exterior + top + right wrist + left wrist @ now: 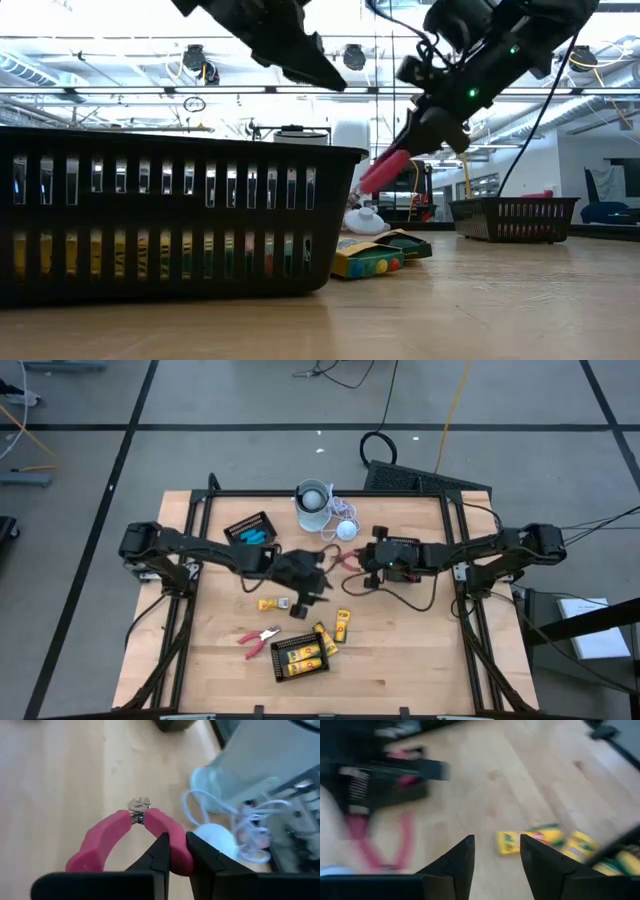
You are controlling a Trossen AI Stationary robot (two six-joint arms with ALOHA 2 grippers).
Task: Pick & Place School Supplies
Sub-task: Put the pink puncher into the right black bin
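Observation:
My right gripper [176, 842] is shut on a red-handled cutting tool [131, 827] and holds it above the table's middle [345, 560], near the white corded disc [345, 528]. My left gripper [497, 862] hangs open over the wood, nothing between its fingers, with a yellow oblong box [527, 840] lying flat beyond them. Another red-handled tool [260, 640] lies flat toward the near left. More yellow boxes [343, 625] lie beside the near mesh tray [303, 656], which holds others. Light-blue sticks [252, 536] lie in the far-left tray [238, 525]. My right gripper pinches one red handle [162, 827] of the tool between its two fingers, well back from the pivot. The fingers come slanting down from the table's right. The tool is lifted clear; its other handle [100, 845] spreads free and its metal tip [139, 805] points away from the fingers.
A white cup [313, 503] stands at the far middle with the disc's tangled white cord [220, 805] beside it. In the low view the near tray's wall [170, 215] fills the left foreground. Bare wood lies on the table's right half.

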